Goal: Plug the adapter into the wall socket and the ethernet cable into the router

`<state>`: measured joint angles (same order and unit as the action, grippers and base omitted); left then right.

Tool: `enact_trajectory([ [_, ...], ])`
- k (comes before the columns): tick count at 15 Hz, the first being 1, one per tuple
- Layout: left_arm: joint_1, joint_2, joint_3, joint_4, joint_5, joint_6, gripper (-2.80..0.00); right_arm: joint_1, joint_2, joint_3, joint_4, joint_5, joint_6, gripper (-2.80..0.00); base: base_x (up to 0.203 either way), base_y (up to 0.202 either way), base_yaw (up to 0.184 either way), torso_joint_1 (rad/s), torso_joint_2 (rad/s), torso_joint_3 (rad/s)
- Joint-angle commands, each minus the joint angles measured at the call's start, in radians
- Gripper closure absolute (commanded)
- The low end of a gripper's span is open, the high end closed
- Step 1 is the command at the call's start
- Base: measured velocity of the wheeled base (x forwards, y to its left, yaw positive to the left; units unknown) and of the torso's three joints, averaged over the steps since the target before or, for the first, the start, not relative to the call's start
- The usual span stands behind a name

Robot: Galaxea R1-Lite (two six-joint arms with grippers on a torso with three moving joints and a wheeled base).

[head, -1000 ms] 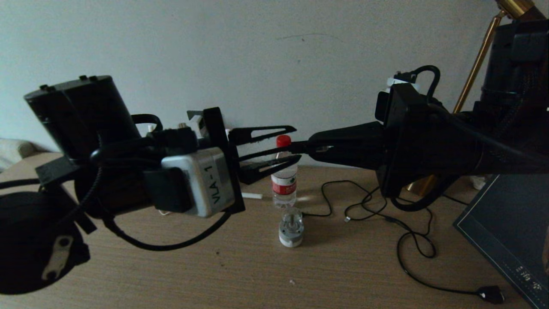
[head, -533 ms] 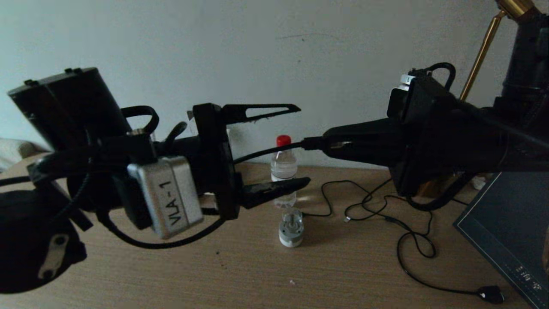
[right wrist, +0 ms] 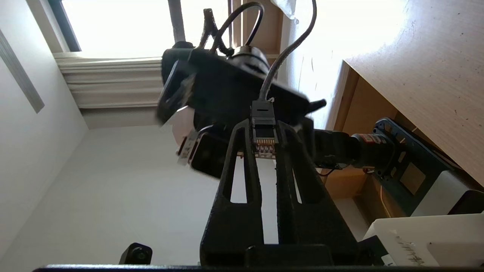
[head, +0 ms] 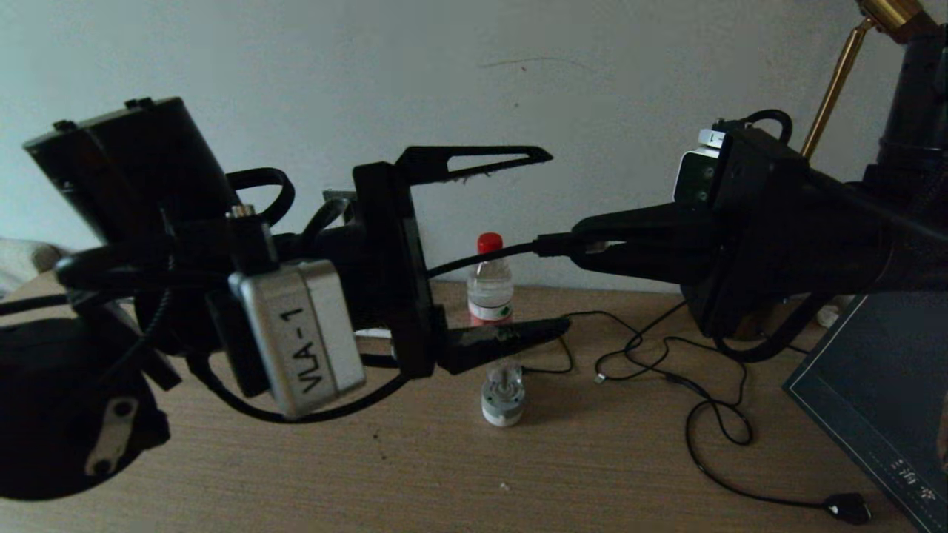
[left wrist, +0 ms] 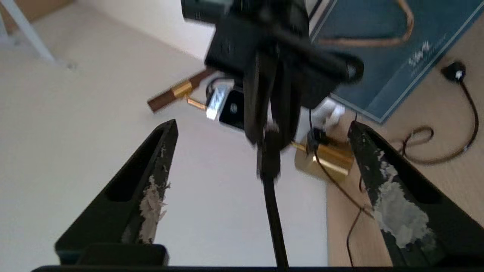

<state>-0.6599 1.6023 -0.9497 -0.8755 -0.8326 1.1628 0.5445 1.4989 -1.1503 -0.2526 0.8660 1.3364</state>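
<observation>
The right gripper (head: 585,248) is clamped on the ethernet cable's plug (right wrist: 263,130), and the ethernet cable (head: 481,259) runs level from it, straight through the gap of the left gripper (head: 544,240). The left gripper's jaws gape wide, one finger above the cable and one below, touching nothing. Both hang in mid-air above the water bottle (head: 489,289), so there is free room all round. Router, adapter and wall socket are partly in view behind the left gripper; the right arm has the plug.
</observation>
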Motion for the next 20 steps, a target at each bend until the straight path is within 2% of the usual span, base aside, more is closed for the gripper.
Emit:
enact_trajectory([
  [1, -0.015, 0.009, -0.007, -0.005, -0.003, 0.005, -2.8, 0.0, 0.003, 0.001, -0.002, 0.005, 0.007, 0.0, 0.0, 0.0, 0.0, 0.0, 0.0, 0.0],
  [9, -0.007, 0.018, -0.004, -0.005, 0.0, 0.003, -2.8, 0.0, 0.001, 0.005, -0.002, 0.007, 0.007, 0.0, 0.0, 0.0, 0.0, 0.0, 0.0, 0.0],
  [10, -0.006, 0.021, -0.004, -0.005, 0.0, 0.003, -0.99, 0.002, 0.0, 0.009, -0.002, 0.007, 0.007, 0.0, 0.0, 0.0, 0.0, 0.0, 0.0, 0.0],
  [11, -0.004, 0.021, -0.004, -0.005, 0.0, 0.003, 0.0, 0.002, 0.0, 0.011, -0.002, 0.007, 0.007, 0.0, 0.0, 0.0, 0.0, 0.0, 0.0, 0.0],
  [20, -0.004, 0.034, -0.007, -0.005, 0.003, -0.006, 0.0, 0.006, -0.009, 0.018, -0.002, 0.01, 0.007, 0.0, 0.0, 0.0, 0.0, 0.0, 0.0, 0.0],
])
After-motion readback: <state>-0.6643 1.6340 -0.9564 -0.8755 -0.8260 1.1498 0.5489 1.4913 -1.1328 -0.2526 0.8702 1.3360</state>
